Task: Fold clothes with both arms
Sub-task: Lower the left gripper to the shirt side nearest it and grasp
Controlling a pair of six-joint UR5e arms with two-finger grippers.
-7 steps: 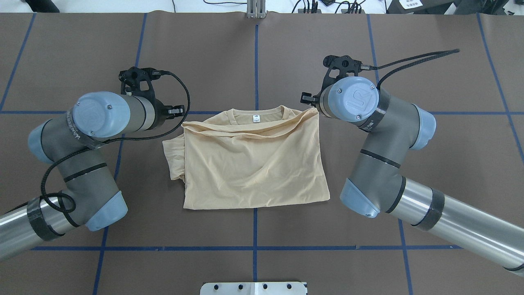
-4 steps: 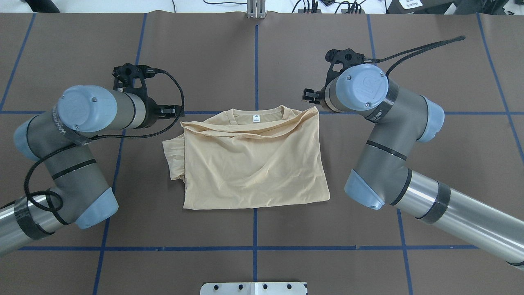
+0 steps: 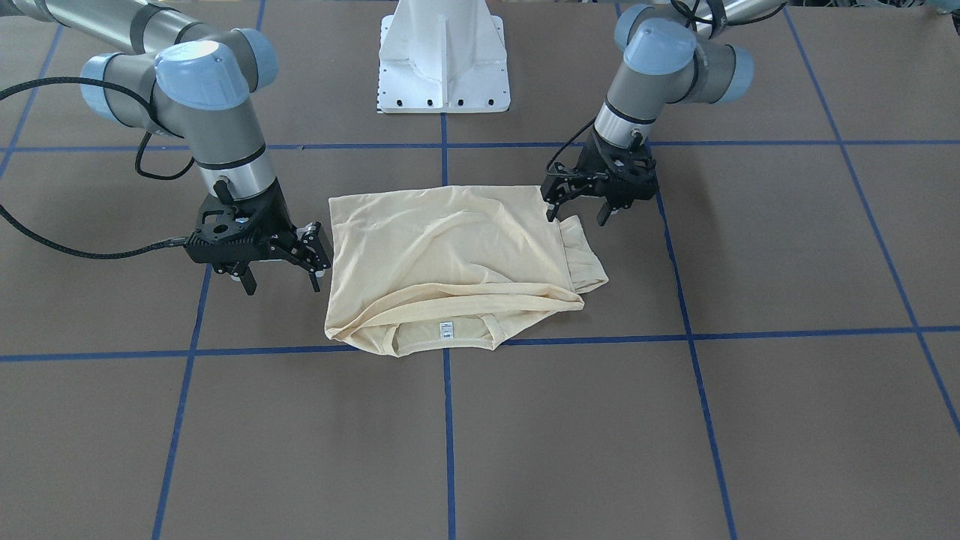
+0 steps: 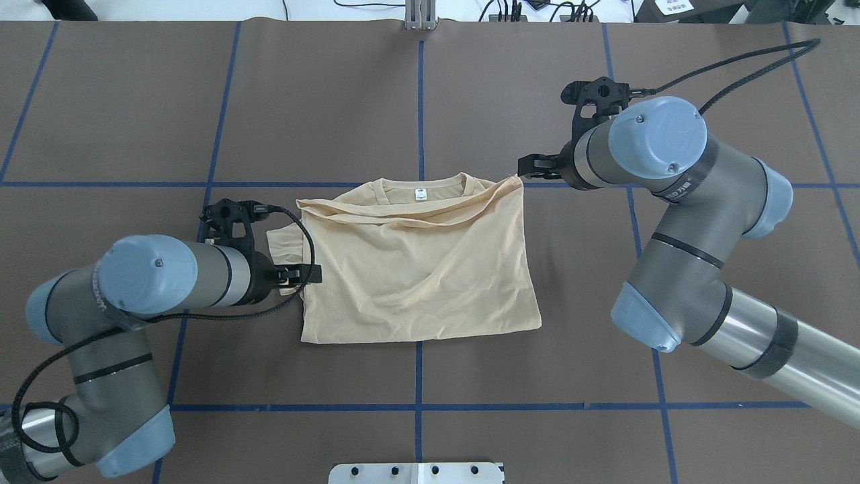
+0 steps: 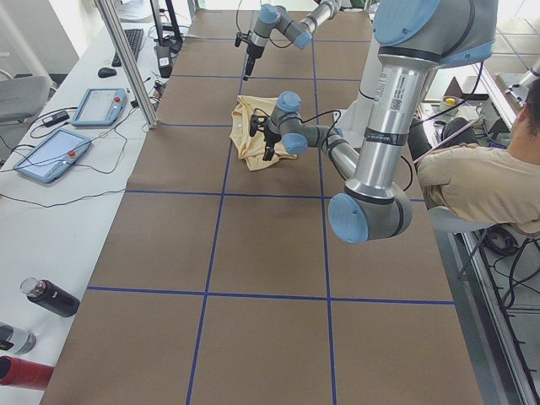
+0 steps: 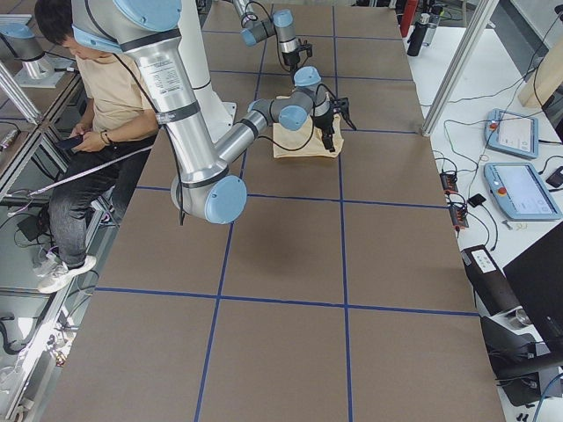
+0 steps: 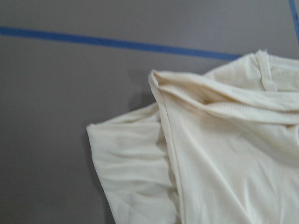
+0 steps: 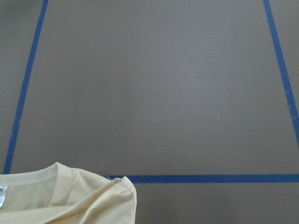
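1. Left black two-finger gripper (image 3: 577,216), jaws spread wide and empty, hangs over the tucked sleeve at one side edge of the folded pale yellow thin-fabric T-shirt (image 3: 450,247)
2. Right black two-finger gripper (image 3: 281,283), jaws also spread and empty, is just beside the shirt's opposite edge, near its collar-end corner, off the cloth
3. Shirt lies flat on the brown blue-lined table cover (image 3: 675,420), between both grippers, its small white neck tag (image 3: 445,331) showing at the collar, on the side away from the robot's base
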